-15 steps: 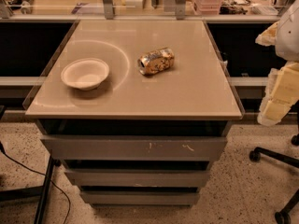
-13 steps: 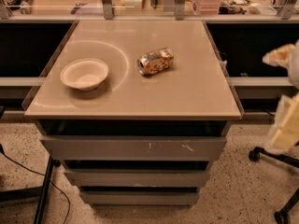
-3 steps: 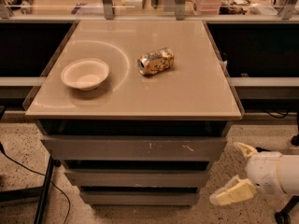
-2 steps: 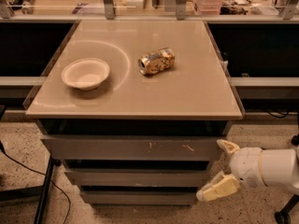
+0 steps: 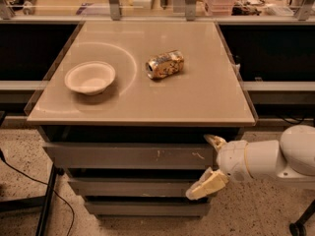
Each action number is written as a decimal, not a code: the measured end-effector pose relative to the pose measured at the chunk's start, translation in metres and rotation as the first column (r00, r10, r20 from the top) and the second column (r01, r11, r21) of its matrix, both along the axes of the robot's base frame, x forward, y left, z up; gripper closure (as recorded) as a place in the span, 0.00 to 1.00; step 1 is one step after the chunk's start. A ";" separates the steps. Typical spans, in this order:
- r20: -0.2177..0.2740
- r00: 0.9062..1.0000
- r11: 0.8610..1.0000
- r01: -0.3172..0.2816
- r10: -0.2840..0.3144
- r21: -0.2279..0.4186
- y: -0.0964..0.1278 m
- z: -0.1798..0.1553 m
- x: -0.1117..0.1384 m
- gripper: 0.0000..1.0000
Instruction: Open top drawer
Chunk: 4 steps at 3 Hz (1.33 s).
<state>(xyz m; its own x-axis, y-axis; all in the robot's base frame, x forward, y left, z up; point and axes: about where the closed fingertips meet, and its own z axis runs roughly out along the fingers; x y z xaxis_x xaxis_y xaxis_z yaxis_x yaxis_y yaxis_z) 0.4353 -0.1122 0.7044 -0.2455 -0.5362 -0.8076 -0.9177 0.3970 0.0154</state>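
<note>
The top drawer [image 5: 123,156] is a wide grey front without a handle, just under the beige tabletop [image 5: 206,102], with pale scratches right of its centre. It looks shut, level with the cabinet front. My gripper [image 5: 209,163] comes in from the right on a white arm [image 5: 275,159]. It is open, with one pale finger [image 5: 215,141] at the drawer's upper right corner and the other finger [image 5: 206,185] lower, in front of the second drawer [image 5: 133,187]. Whether a finger touches the drawer front cannot be told.
A white bowl [image 5: 90,77] and a crushed can [image 5: 165,64] lie on the tabletop. A third, narrower drawer [image 5: 142,209] sits lowest. A black cable [image 5: 29,181] and a dark stand leg [image 5: 47,203] are on the floor at left; a chair caster [image 5: 297,228] is at lower right.
The arm has dropped from high on the right to drawer height and moved left. The open gripper now stands at the top drawer's right end. Bowl, can and drawers have not moved.
</note>
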 end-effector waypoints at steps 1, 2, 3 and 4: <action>0.068 0.998 1.000 -0.015 0.017 -0.019 0.011 0.010 0.015 0.00; 0.070 0.997 1.000 -0.015 0.017 -0.020 0.011 0.010 0.016 0.00; 0.021 1.000 1.000 0.011 -0.010 -0.016 0.002 -0.011 0.015 0.00; -0.023 0.999 0.999 0.036 -0.037 -0.016 -0.007 -0.032 0.016 0.00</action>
